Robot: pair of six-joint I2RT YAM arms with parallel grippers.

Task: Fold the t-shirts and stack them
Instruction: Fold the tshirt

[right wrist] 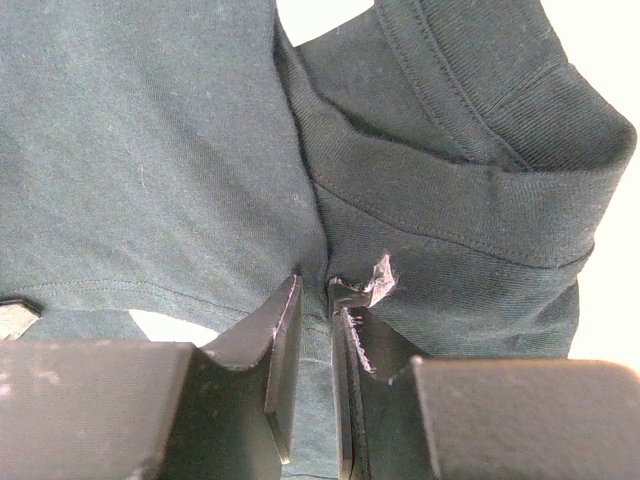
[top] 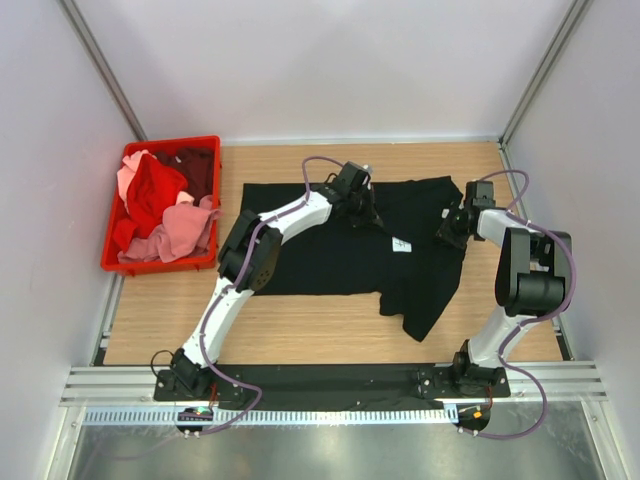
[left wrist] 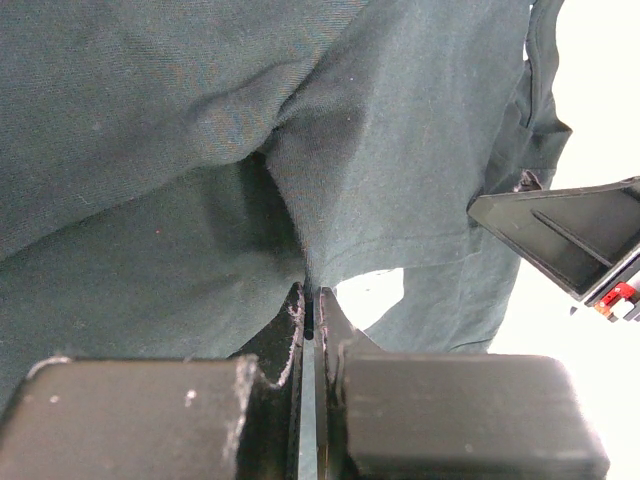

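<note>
Early stage: black tee (top: pixel 330 255) lies mid-table, unfolded, L gripper (left wrist: pixel 310 300) pinched shut & R gripper (right wrist: pixel 315 285) part open on its far-right cloth; red/pink/maroon tees (top: pixel 160 205) unfolded in crate (top: pixel 160 266) far left, no stack.

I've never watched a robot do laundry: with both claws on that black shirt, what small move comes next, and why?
Probably close the right gripper on the cloth. The left gripper pinches, and the right gripper is still part open around, the black t-shirt, which lies spread on the table; lifting the held cloth would start a fold.
</note>
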